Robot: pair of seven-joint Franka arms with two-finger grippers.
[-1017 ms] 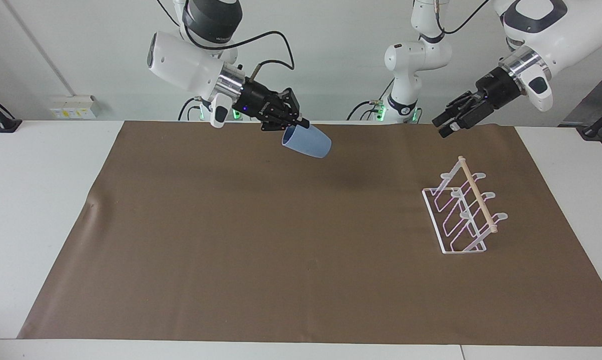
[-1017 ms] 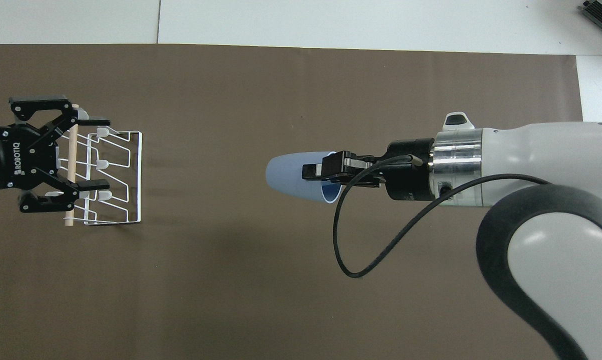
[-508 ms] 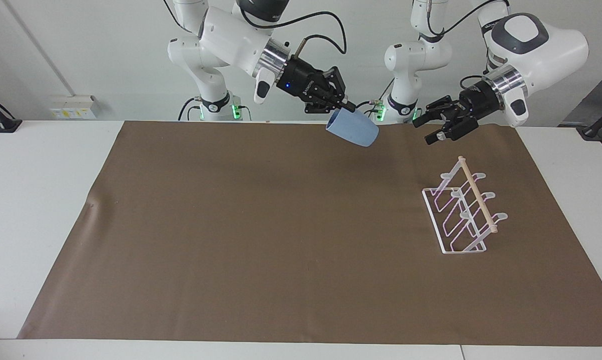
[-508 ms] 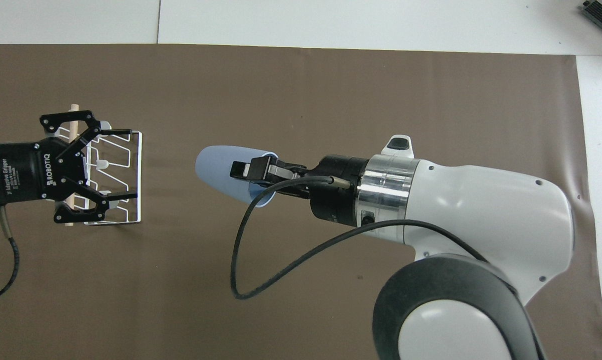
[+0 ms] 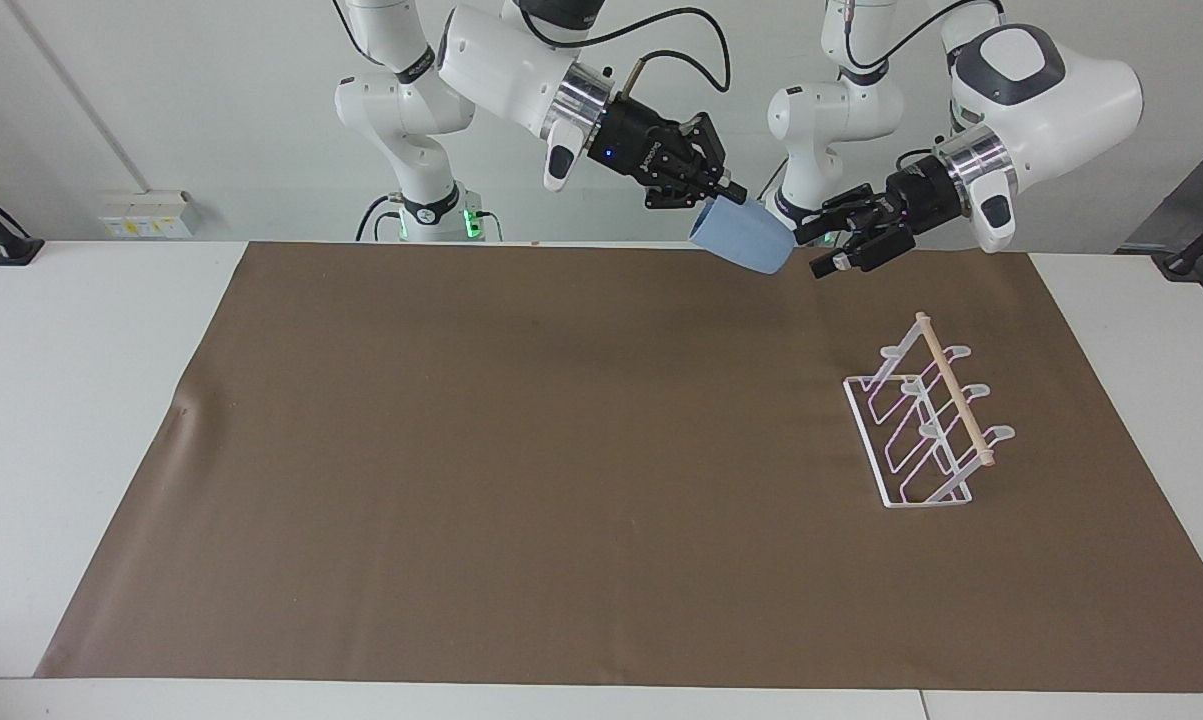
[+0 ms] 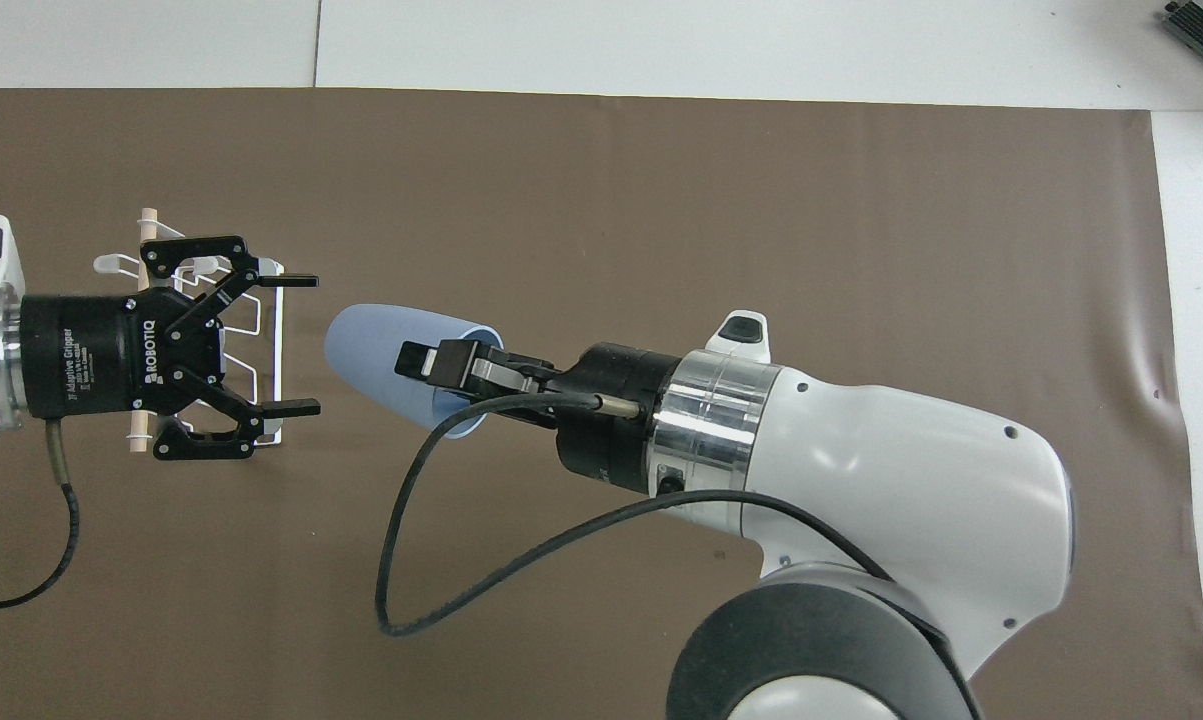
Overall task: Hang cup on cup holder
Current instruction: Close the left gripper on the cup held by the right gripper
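You see the right gripper (image 5: 729,195) clenched on the rim of the cup (image 5: 743,235), high over the mat's (image 5: 521,470) robot-side edge. The left gripper (image 5: 829,245) gapes beside it. The cup holder (image 5: 926,425) stands on the mat toward the left arm's end.

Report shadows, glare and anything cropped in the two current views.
Facing view: lighting is soft and even; only a faint shadow lies on the brown mat under the held cup, and both arms are cut off at the top edge. Overhead view: the right arm's white shell fills the foreground, cropped at the bottom; no glare.
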